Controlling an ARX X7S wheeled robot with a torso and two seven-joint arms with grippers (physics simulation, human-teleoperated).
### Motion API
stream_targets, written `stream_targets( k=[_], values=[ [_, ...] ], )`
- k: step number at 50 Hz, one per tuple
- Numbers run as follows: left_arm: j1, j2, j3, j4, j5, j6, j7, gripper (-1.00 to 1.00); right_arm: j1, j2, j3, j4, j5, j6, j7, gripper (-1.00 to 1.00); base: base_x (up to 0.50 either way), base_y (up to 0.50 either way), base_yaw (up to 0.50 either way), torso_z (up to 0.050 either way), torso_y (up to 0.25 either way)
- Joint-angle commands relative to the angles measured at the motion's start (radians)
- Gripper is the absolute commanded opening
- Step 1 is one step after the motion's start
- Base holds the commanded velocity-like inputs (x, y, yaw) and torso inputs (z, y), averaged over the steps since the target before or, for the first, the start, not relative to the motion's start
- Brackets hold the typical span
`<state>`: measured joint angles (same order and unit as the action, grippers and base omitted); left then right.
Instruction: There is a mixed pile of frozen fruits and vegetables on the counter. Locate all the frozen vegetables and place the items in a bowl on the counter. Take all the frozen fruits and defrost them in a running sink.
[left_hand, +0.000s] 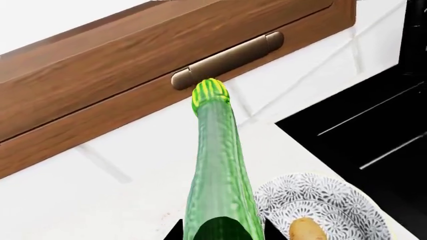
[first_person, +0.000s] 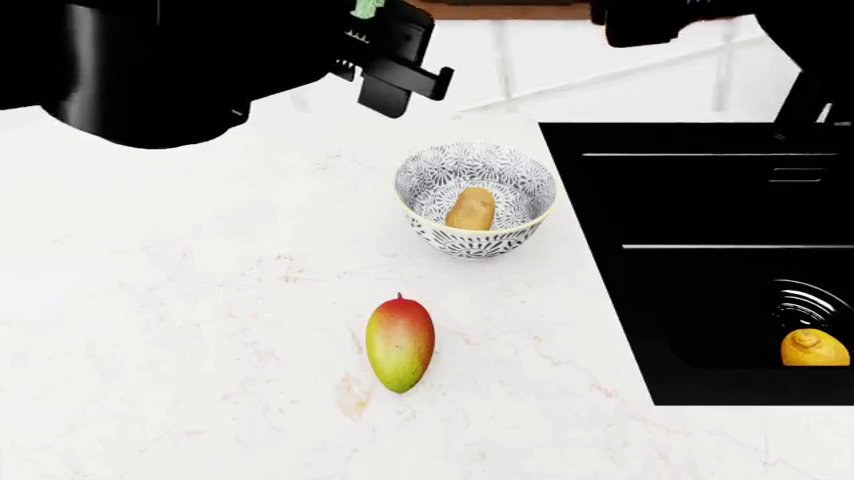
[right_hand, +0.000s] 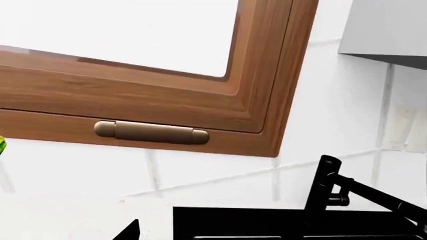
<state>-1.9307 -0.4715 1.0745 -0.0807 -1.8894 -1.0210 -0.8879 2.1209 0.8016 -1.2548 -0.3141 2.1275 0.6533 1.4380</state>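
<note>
White marble-look counter (first_person: 200, 330) fills most of the head view, with the matte black sink (first_person: 707, 180) set into it along the right side and white tiled wall behind. At the upper left of that view the left arm hangs above the counter, and its left gripper (first_person: 387, 75) is clamped on the cucumber (left_hand: 217, 170), which the left wrist view shows running lengthwise away from the camera, its yellowish tip near a brown wooden window frame (left_hand: 133, 65) with a bronze handle (left_hand: 227, 60). The right gripper (first_person: 641, 20) sits at the top edge of the head view above the sink; whether its jaws are parted or closed I cannot tell, as only a dark sliver shows. A black faucet (right_hand: 360, 192) rises at the lower right of the right wrist view. Near the centre top of the head view stands the floral bowl (first_person: 430, 190) with the potato (first_person: 470, 208) inside. Below it on the counter lies the mango (first_person: 399, 342), well apart from the bowl. A lemon (first_person: 814, 348) rests in the sink beside the ribbed drain (first_person: 807, 305) at the lower right.
</note>
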Motion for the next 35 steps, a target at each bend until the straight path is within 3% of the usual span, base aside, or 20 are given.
stream_targets(
  k=[1, 35],
  values=[
    [0.025, 0.045, 0.022, -0.028, 0.03, 0.009, 0.037, -1.0, -0.006, 0.027, 0.002, -0.037, 0.007, 0.005, 0.004, 1.0, 0.0, 0.0, 0.0, 0.0, 0.0],
    [0.147, 0.071, 0.041, -0.029, 0.064, 0.066, 0.116, -1.0, -0.026, 0.058, 0.0, -0.06, -0.003, 0.001, 0.001, 1.0, 0.0, 0.0, 0.0, 0.0, 0.0]
  ],
)
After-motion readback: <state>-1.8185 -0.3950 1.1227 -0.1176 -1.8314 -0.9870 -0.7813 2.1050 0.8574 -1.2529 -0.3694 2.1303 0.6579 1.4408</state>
